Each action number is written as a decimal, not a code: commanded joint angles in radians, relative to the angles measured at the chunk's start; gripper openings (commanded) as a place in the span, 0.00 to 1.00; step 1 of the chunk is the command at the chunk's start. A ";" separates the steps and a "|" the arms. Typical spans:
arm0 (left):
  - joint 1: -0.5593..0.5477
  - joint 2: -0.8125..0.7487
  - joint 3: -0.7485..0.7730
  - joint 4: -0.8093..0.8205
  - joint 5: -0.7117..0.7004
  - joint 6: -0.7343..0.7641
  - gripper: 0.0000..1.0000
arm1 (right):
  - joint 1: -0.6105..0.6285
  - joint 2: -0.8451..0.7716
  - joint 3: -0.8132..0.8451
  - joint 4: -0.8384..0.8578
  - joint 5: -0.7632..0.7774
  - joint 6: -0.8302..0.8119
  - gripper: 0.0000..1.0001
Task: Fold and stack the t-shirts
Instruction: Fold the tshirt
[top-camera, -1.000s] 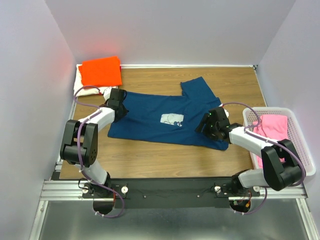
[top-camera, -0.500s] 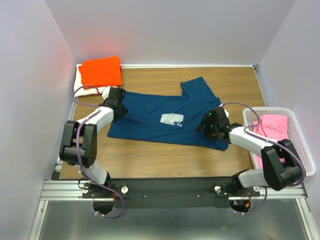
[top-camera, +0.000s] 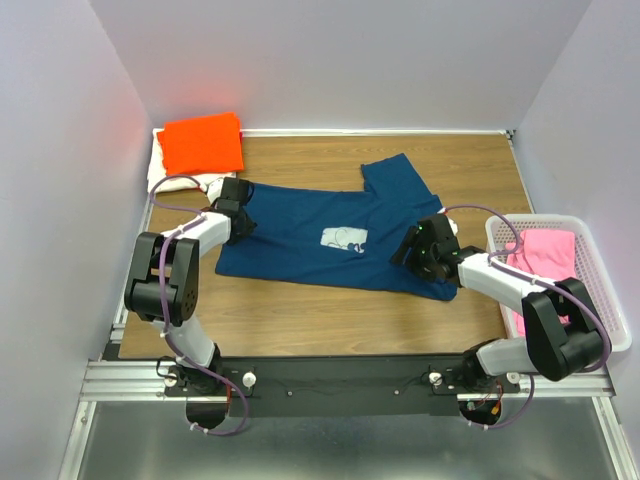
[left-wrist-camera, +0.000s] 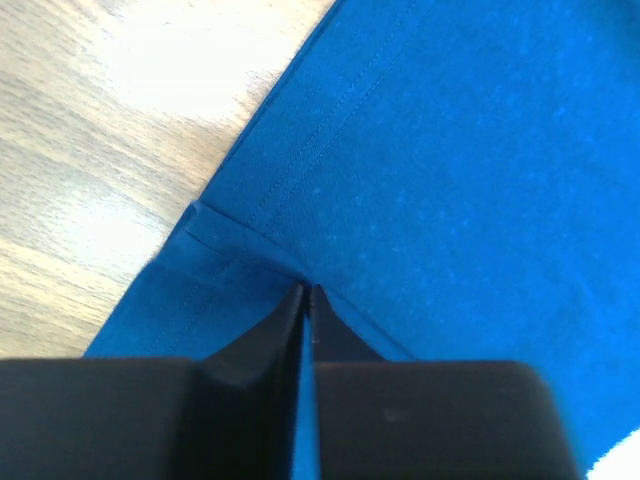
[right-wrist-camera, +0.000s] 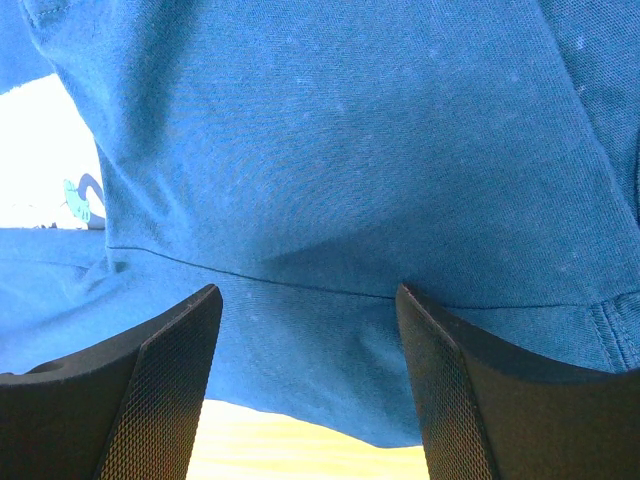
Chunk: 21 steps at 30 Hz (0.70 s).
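Note:
A navy t-shirt (top-camera: 300, 235) with a small white chest print (top-camera: 343, 238) lies spread flat on the wooden table. My left gripper (top-camera: 243, 202) sits at its left edge. In the left wrist view this gripper (left-wrist-camera: 305, 292) is shut, pinching a raised fold of the navy cloth (left-wrist-camera: 480, 150) near a stitched hem. My right gripper (top-camera: 408, 250) rests on the shirt's right lower part. In the right wrist view it (right-wrist-camera: 305, 292) stands open with navy cloth (right-wrist-camera: 350, 130) lying flat between the fingers.
A folded orange t-shirt (top-camera: 202, 142) lies on a cream-white one (top-camera: 165, 178) at the back left corner. A white basket (top-camera: 612, 300) at the right edge holds a pink t-shirt (top-camera: 545, 255). Bare wood (top-camera: 300, 310) shows in front of the navy shirt.
My left arm's elbow has shifted a little right and up, while its gripper stays at the shirt's left edge. The right arm and the shirts have not moved.

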 joint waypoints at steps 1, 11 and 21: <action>0.003 0.015 0.033 -0.001 0.003 0.001 0.00 | 0.006 0.032 -0.037 -0.038 0.049 -0.001 0.78; 0.016 -0.041 0.061 -0.024 -0.003 0.023 0.00 | 0.006 0.032 -0.065 -0.041 0.060 0.019 0.78; 0.059 -0.064 0.047 -0.026 0.007 0.044 0.00 | 0.005 0.027 -0.086 -0.052 0.093 0.036 0.78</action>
